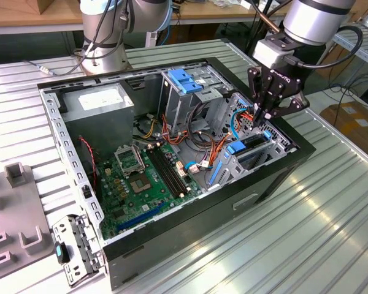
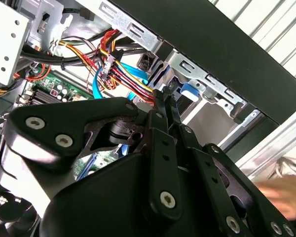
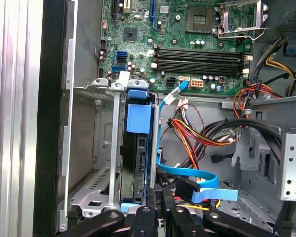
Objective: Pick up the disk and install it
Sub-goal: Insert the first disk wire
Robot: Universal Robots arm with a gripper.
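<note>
One disk (image 3: 138,163), edge-on in its metal bay (image 3: 91,148) at lower centre-left of the first wrist view, blue rails showing. Shut narrow beside the disk's near end: gripper (image 1: 265,114), right of centre in the exterior view, over the case's (image 1: 190,236) right side. Best kept square to the bay, pushed straight and gently, clear of the blue cable (image 3: 197,178) and coloured wires (image 3: 192,138) alongside.
</note>
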